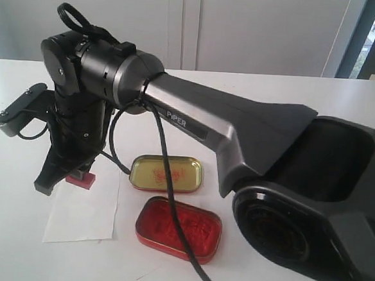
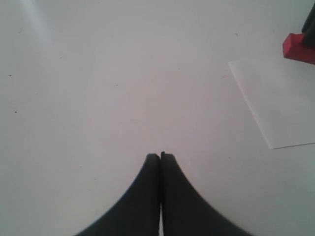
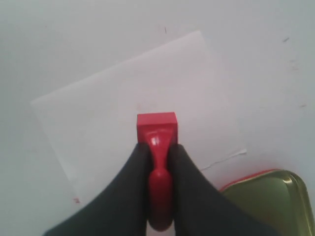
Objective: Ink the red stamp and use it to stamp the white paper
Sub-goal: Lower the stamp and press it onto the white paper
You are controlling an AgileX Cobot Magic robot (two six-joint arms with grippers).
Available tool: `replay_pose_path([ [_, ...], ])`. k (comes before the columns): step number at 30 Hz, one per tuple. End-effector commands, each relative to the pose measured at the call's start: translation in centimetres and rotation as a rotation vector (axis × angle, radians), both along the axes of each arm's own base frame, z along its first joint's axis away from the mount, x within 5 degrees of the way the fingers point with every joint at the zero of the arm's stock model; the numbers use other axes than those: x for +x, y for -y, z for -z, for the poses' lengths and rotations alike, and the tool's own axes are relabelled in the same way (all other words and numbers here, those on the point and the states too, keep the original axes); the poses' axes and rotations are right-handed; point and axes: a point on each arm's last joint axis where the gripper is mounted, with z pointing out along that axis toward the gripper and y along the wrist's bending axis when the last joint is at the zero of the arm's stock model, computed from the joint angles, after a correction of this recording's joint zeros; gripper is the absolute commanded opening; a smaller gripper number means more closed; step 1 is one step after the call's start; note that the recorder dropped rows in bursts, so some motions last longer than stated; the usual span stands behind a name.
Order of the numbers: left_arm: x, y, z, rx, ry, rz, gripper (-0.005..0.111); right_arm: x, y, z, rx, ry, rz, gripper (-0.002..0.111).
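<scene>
The jaws of the right gripper (image 3: 157, 147) squeeze the handle of the red stamp (image 3: 156, 129). The stamp is at the white paper (image 3: 98, 113), maybe touching it, maybe not; I cannot tell. I think inking is done and pressing is left. The jaws of the left gripper (image 2: 160, 157) are pressed together, holding nothing.

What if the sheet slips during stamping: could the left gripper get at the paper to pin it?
Probably yes. The left gripper, shut, has only bare table between it and the paper; the right gripper holds the stamp at its far end.
</scene>
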Motion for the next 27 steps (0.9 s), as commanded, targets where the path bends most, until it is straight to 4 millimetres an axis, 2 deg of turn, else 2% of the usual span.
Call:
replay_pose_path([
  [1,-0.1,0.0,0.3,-0.005,-0.011,-0.003,0.0,0.2,-0.3,0.6,0.018,-0.029,-0.003,0.0],
  [4,-0.1,0.0,0.3,-0.005,-0.011,-0.003,0.0,0.6,-0.2,1.4,0.014,-0.05,0.023,0.0],
  [11,-0.1,0.0,0.3,-0.005,-0.011,-0.003,0.0,2.2,1.1,1.4,0.047,-0.094,0.109,0.0],
  [19,-0.1,0.0,0.3,-0.005,-0.011,-0.003,0.0,2.4,1.3,1.4,0.067,-0.126,0.128,0.0],
  [27,-0.1,0.0,0.3,-0.005,-0.011,-0.003,0.0,2.2,1.7,3.1,0.02,-0.156,0.151,0.0],
])
